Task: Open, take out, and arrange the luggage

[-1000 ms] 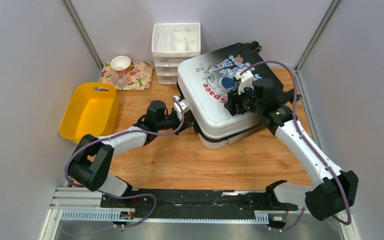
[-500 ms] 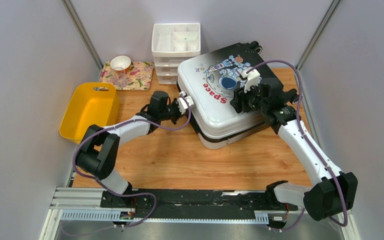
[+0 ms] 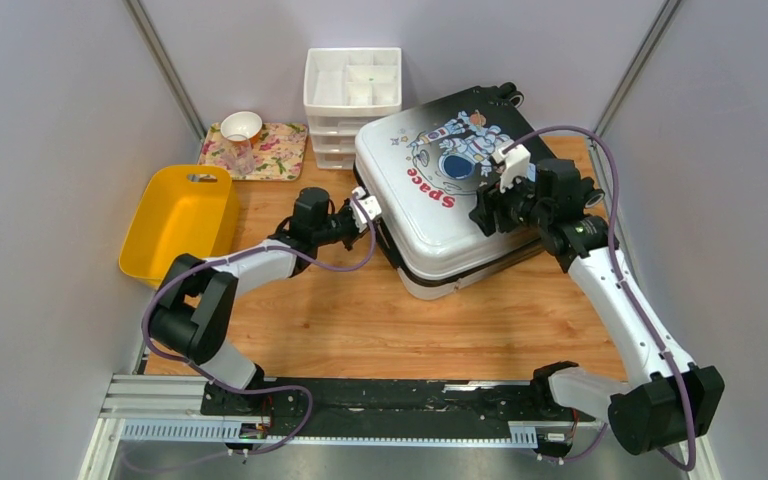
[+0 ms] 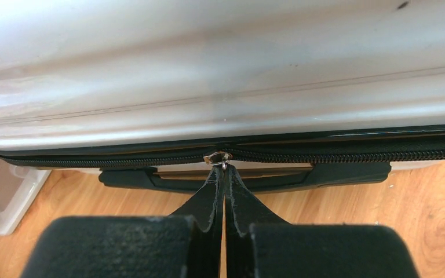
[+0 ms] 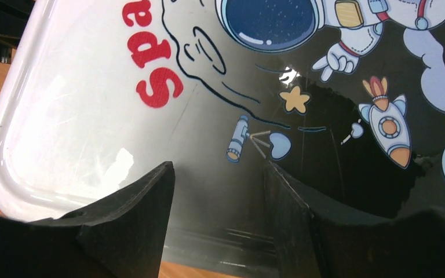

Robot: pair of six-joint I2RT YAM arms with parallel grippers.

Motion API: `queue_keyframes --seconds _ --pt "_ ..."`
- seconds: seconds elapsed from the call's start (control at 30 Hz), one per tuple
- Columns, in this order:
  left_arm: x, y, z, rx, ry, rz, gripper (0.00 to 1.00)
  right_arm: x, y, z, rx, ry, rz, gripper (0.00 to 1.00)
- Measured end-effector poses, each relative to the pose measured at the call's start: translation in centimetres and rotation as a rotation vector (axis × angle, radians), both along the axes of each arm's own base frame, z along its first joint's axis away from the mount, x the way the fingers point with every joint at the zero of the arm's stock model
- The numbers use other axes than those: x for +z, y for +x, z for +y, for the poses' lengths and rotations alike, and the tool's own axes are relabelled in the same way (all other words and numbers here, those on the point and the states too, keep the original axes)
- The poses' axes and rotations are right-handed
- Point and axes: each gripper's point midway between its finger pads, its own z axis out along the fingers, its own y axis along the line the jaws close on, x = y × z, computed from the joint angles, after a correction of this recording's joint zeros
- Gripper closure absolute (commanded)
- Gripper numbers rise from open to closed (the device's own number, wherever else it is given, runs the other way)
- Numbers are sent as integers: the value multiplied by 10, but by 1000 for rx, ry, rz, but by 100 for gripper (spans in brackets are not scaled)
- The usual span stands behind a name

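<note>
The luggage [image 3: 430,200] lies flat on the wooden table, its white-to-black lid with the astronaut "Space" print facing up. My left gripper [image 3: 367,214] is at its left side. In the left wrist view the left gripper [image 4: 223,169] is shut on the metal zipper pull [image 4: 218,157], on the black zipper line just above the side handle [image 4: 278,176]. My right gripper [image 3: 487,207] hovers over the lid's right part. Seen from the right wrist, the right gripper [image 5: 217,176] stands open above the luggage [image 5: 92,116] near its front edge, with nothing between the fingers.
A yellow bin [image 3: 180,220] stands at the left. A white drawer organizer [image 3: 352,95] stands behind the luggage, touching its back corner. A floral tray [image 3: 270,150] holds a bowl [image 3: 241,124] and a glass. Grey walls close in on both sides.
My right gripper has drawn back to the right across the lid and its jaws have widened. The left arm has shifted a little toward the back, still shut at the zipper.
</note>
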Motion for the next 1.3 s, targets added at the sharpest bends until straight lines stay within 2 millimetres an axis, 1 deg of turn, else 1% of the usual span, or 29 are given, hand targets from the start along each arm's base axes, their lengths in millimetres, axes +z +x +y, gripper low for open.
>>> queue_keyframes --seconds 0.17,0.37,0.4,0.43,0.47,0.57,0.63,0.73,0.8,0.83,0.87,0.93,1.1,1.17,1.23,1.3 --pt "-1 -2 -5 13 -20 27 100 2 -15 -3 11 -8 27 37" --pt "-2 -3 -7 3 -41 13 100 2 -21 -3 20 -11 44 37" --pt "-2 -3 -7 2 -43 11 99 2 -22 -3 21 -11 46 37" --pt "-2 -3 -7 0 -46 9 92 2 -22 -3 23 -11 47 37" --pt "-3 -3 -8 -1 -49 7 90 2 -22 -3 25 -11 48 37" --pt "-3 -1 -9 -4 -60 10 85 2 -22 -3 27 -12 50 36" --pt "-8 -1 -10 -4 -64 22 81 2 -23 -2 29 -12 51 36" --pt "-13 1 -12 -8 -74 31 78 2 -23 -2 31 -11 54 36" --pt "-15 1 -13 -7 -78 40 80 2 -23 -2 33 -11 55 35" --pt "-16 1 -13 -7 -80 41 88 2 -23 -2 35 -11 54 34" --pt "-16 1 -13 -7 -82 43 94 2 -23 -1 38 -10 54 33" --pt "-16 3 -12 0 -89 44 100 2 -24 0 46 -8 55 32" --pt "-15 1 -13 -7 -95 51 100 3 -24 2 55 0 60 29" --pt "-15 -4 -15 -17 -93 53 100 4 -21 2 43 4 67 29" --pt "-15 -19 -22 -47 -89 64 100 5 -17 1 17 9 79 28" --pt "-14 -40 -34 -91 -81 74 100 7 -12 0 -12 16 91 27"
